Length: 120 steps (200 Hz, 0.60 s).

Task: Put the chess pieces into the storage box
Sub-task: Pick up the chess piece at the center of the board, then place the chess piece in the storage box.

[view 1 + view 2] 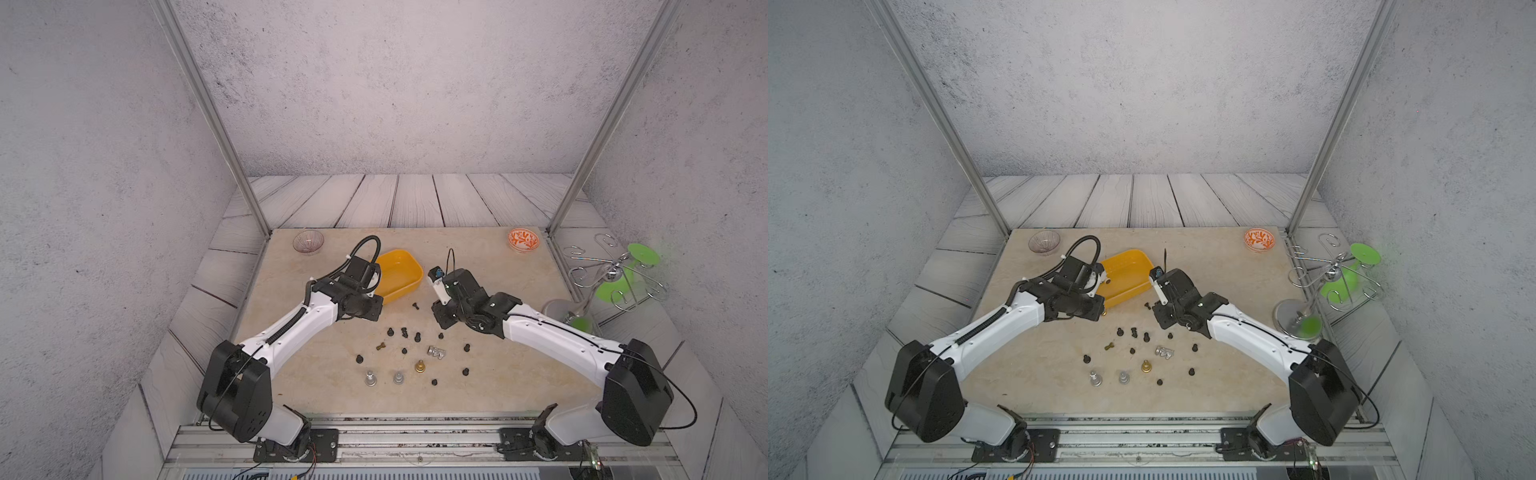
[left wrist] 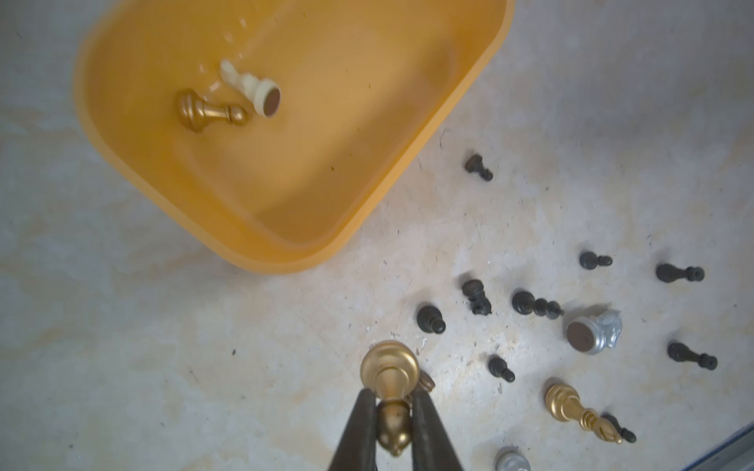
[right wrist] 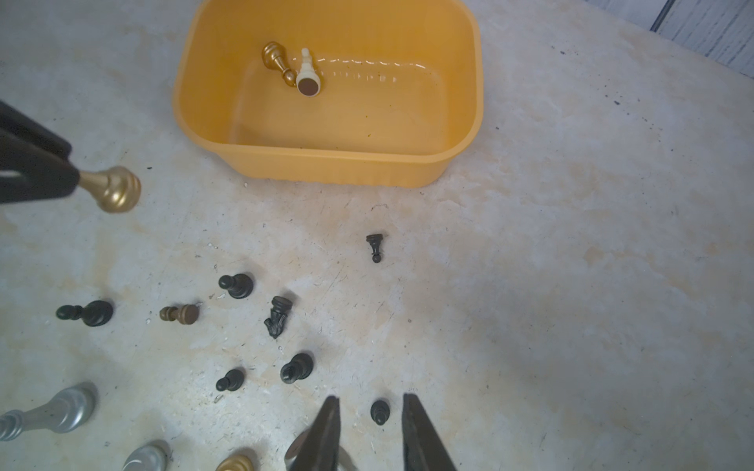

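Storage box (image 3: 326,167) holds two chess pieces (image 3: 308,79); left gripper (image 2: 393,393) clamps a gold piece (image 2: 389,363); right gripper (image 3: 370,399) stands apart, empty; most lie loose on the surface (image 3: 571,244).

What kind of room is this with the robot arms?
Probably a robot lab booth: a left arm and right arm bolted to a metal rail, frame posts, chess pieces scattered on a tabletop.

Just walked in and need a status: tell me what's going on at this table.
The left claw is shut on a gold piece, holding it beside the yellow storage box, not over it. The right claw is open and empty, poised above a small black pawn. Two pieces lie in the box: a gold pawn and a cream piece. The other chess pieces are scattered on the table.
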Tool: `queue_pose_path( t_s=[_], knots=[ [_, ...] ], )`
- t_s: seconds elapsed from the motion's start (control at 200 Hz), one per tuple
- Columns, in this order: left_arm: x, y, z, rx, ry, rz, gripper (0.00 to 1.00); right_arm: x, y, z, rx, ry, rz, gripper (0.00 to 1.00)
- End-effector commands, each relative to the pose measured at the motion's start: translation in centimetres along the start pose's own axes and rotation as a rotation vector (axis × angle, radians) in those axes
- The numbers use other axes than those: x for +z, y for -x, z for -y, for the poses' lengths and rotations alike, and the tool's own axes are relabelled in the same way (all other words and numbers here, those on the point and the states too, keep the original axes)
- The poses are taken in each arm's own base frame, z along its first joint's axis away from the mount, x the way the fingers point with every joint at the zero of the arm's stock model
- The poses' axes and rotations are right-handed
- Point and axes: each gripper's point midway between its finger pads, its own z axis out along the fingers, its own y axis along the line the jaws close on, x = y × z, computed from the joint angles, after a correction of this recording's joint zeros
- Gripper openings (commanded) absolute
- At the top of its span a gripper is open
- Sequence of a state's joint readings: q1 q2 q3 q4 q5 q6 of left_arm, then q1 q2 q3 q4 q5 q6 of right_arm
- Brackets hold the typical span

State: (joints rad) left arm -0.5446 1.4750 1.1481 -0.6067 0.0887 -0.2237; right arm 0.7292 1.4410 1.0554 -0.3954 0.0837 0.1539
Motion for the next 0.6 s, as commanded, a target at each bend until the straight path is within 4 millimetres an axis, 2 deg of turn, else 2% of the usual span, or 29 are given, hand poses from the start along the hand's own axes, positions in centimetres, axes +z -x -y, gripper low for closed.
queue_pose_path(
  t_s=[0.0,0.295,0.44,0.596],
  knots=[
    [0.2,2.4,-1.6,0.031,0.077,0.038,0.11,-2.0,1.1,0.5,-0.001,-0.018,0.038,0.29],
    [2.6,6.6,-6.0,0.018,0.167,0.032,0.11,-2.6,0.5,1.1,0.021,-0.039,0.043,0.29],
    [4.1,7.2,-7.3,0.021,0.171,0.001,0.11,-2.8,0.1,1.3,0.036,-0.048,0.045,0.29],
    [5.7,7.2,-7.8,0.004,0.153,-0.037,0.11,-3.1,-0.1,1.5,0.032,-0.058,0.039,0.29]
  ],
)
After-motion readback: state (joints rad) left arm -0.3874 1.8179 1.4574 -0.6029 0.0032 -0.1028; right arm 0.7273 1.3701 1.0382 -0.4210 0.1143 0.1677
